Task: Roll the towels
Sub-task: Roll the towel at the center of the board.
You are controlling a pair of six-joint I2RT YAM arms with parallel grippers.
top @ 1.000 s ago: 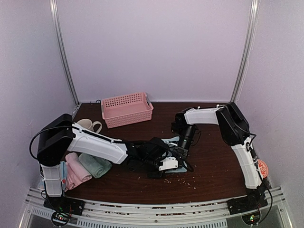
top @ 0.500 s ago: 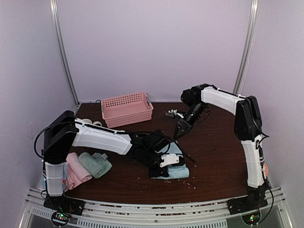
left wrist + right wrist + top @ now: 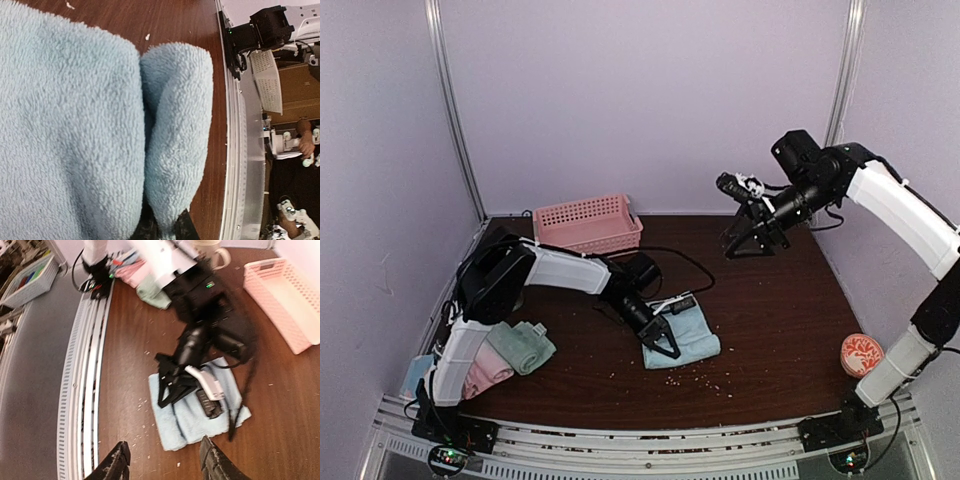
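A light blue towel (image 3: pixel 692 338) lies mid-table, partly folded, and also shows in the right wrist view (image 3: pixel 197 422). My left gripper (image 3: pixel 664 338) rests on its near-left part. In the left wrist view its jaws (image 3: pixel 165 231) are closed on a raised fold of this towel (image 3: pixel 175 140). My right gripper (image 3: pixel 744 241) hangs high above the back right of the table, open and empty, with its fingers (image 3: pixel 118 460) about half open. A rolled sage green towel (image 3: pixel 522 346) and a rolled pink towel (image 3: pixel 482 366) lie at the near left. The dotted towel shows at the near left, partly behind my left arm.
A pink perforated basket (image 3: pixel 588 229) stands at the back left. A round red-patterned thing (image 3: pixel 863 354) sits at the near right, by the right arm's base. A mug (image 3: pixel 212 255) stands near the basket. Crumbs dot the wood in front of the towel.
My right arm has lifted off the towel and swung up to the back right. My left arm has turned, its gripper still at the towel's near-left part.
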